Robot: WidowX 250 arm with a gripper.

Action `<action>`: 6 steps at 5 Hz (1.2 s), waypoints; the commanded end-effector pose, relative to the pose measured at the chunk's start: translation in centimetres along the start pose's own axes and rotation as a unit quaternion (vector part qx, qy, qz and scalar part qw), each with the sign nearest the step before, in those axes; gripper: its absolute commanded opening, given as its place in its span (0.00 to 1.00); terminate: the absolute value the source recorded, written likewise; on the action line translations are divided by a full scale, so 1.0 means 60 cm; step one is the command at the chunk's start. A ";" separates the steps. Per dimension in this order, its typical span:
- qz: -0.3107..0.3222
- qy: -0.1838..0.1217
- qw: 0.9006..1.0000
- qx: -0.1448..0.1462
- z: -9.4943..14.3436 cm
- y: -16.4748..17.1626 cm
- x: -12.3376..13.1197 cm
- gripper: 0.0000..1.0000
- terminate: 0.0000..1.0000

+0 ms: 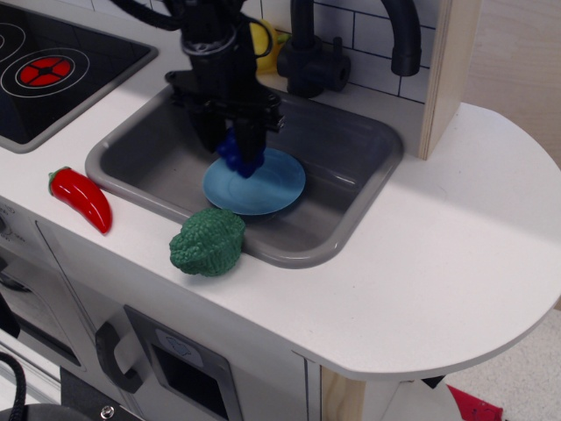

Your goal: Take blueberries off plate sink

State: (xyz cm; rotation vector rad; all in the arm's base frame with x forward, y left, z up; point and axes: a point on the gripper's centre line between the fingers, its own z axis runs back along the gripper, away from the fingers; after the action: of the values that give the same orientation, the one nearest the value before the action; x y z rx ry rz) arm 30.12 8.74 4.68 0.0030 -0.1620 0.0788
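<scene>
The dark blue blueberries (236, 151) hang between the fingers of my black gripper (231, 147), which is shut on them. They are lifted clear above the left rim of the light blue plate (259, 183). The plate lies bare on the floor of the grey sink (355, 153), near its front wall. The arm comes down from the top of the view and hides part of the sink's back left.
A green broccoli (208, 243) lies on the white counter just in front of the sink. A red pepper (83, 197) lies to the left. The black stovetop (53, 66) is at the far left. A black faucet (316, 53) and a wooden post (447, 70) stand behind the sink.
</scene>
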 end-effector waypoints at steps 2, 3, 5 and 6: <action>-0.036 0.053 0.998 -0.007 -0.004 -0.054 -0.022 0.00 0.00; -0.032 0.098 0.994 -0.022 -0.020 -0.075 -0.028 0.00 0.00; -0.023 0.147 0.988 -0.048 -0.022 -0.092 -0.033 0.00 0.00; -0.015 0.130 0.990 -0.044 -0.013 -0.091 -0.031 1.00 0.00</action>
State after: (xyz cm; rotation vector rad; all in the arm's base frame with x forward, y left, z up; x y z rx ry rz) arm 28.03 2.89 1.40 -0.1105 0.1752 0.0547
